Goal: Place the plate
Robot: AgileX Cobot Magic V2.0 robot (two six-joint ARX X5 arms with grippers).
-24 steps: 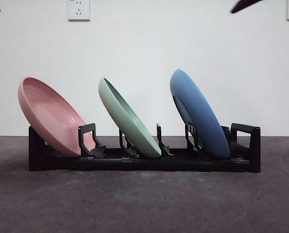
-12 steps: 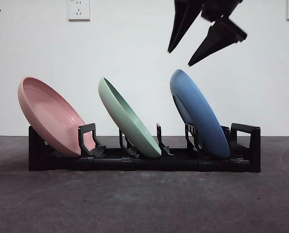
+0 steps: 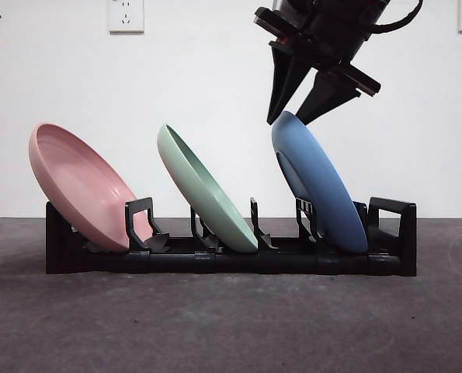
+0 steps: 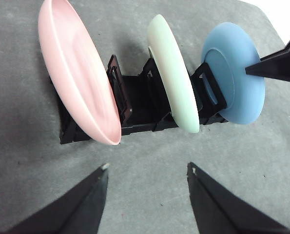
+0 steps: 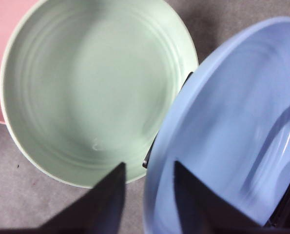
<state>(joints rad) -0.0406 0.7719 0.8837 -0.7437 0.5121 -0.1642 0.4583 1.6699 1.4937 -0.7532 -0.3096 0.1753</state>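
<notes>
Front view: a black rack on a grey table held three leaning plates, each in its own slot: a pink plate at one end, a green plate in the middle and a blue plate near the other end. The right gripper hung from above, jaws spread, one tip on each side of the blue plate's top rim and not yet clamped. The risk, as a judgement: if the jaws closed off-centre or too shallow on the thin rim, the plate could slip, twist in its slot, or knock against the green plate beside it.

Left wrist view: the left gripper waited well back from the rack, jaws open and empty. The blue plate stood in the slot farthest from the pink one, and a dark jaw tip of the other arm reached across its back face.

Right wrist view: the right gripper had its two jaws apart, with the blue plate's rim lying between them. The green plate sat just beyond; a sideways drift could nudge it.
</notes>
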